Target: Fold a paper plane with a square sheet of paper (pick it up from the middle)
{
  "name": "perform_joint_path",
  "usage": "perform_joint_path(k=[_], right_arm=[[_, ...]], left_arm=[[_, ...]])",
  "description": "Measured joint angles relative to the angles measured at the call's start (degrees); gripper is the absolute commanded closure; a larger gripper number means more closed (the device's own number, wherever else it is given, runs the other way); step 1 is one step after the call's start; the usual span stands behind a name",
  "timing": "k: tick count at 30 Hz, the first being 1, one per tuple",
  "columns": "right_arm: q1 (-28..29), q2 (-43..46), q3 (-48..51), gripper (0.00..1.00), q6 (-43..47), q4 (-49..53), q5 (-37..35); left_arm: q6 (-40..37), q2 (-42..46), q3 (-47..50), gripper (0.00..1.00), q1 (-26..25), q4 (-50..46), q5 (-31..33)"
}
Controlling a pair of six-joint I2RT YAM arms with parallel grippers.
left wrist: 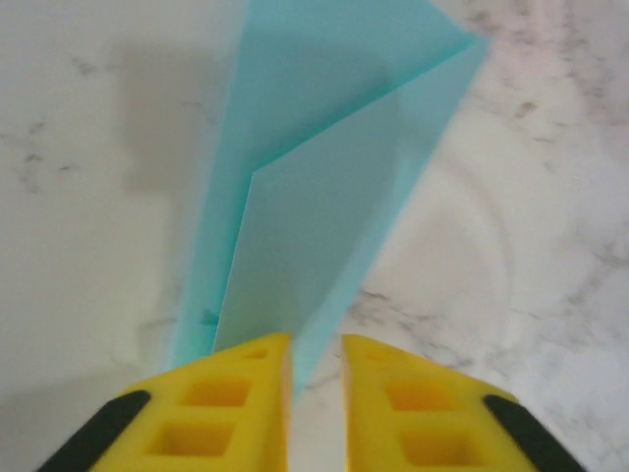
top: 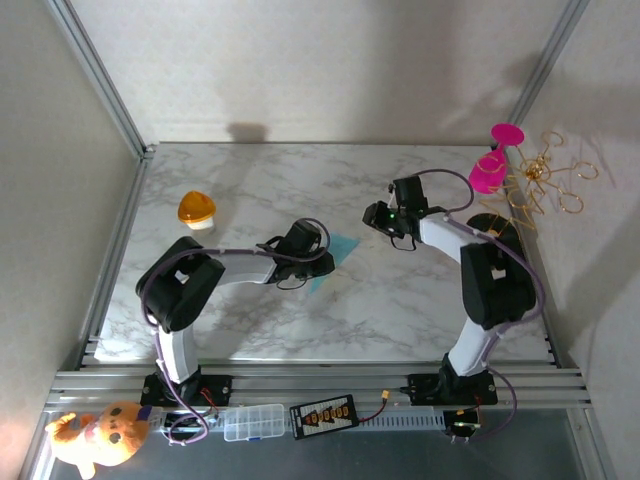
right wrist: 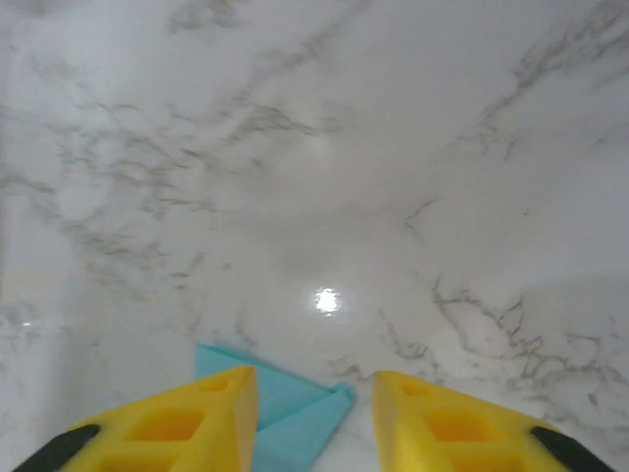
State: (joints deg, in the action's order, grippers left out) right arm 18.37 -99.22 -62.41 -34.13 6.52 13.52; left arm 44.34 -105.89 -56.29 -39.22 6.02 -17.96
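The teal-blue sheet of paper [top: 343,248] lies creased into a pointed, folded shape near the middle of the marble table [top: 250,320]. In the left wrist view the paper [left wrist: 324,197] stretches away from my left gripper [left wrist: 316,339]. Its near tip rests against the left yellow finger [left wrist: 236,393], and a narrow gap with bare marble shows between the jaws. My left gripper [top: 312,255] sits at the paper's left end. My right gripper [top: 392,222] hovers just right of the paper. Its jaws [right wrist: 314,374] stand open, with a corner of the paper [right wrist: 295,408] on the table below them.
An orange dome-shaped object [top: 197,208] sits at the back left of the table. A pink cup-like object [top: 490,170] and a gold wire stand [top: 540,185] are at the back right. Aluminium frame rails [top: 320,380] run along the near edge.
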Motion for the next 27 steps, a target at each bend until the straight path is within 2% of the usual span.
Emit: perform_joint_path(k=[3,6,11,15,17,21,27], right_arm=[[1.8,3.5,0.5,0.42,-1.0,1.1,-2.9],[4.2,4.9,0.5,0.38,-1.8,3.7,-6.2],[9.7,3.5,-1.4,0.36,-4.6,11.2,-11.9],[14.9,-0.4,-6.7,0.36,-9.2,17.2,-15.7],[17.0,-2.6,-9.3,0.37,-12.0,19.5,-17.5],[20.6,-7.4,-15.0,0.38,-17.7,24.9,-21.1],[23.8,-14.3,-21.9,0.41,-22.4,30.7,-23.4]], left_arm=[[0.7,4.9,-0.1,0.53,1.4,-0.8,0.5],[0.3,11.5,0.5,0.41,4.3,-1.2,2.5],[-1.9,22.0,5.0,0.17,10.1,-1.6,8.6],[-4.9,28.2,10.3,0.04,12.9,-2.9,14.4],[-6.5,30.5,12.4,0.01,13.9,-3.5,16.6],[-8.7,33.7,15.6,0.00,15.7,-3.9,19.2],[-10.6,34.7,17.4,0.01,17.5,-4.1,19.6]])
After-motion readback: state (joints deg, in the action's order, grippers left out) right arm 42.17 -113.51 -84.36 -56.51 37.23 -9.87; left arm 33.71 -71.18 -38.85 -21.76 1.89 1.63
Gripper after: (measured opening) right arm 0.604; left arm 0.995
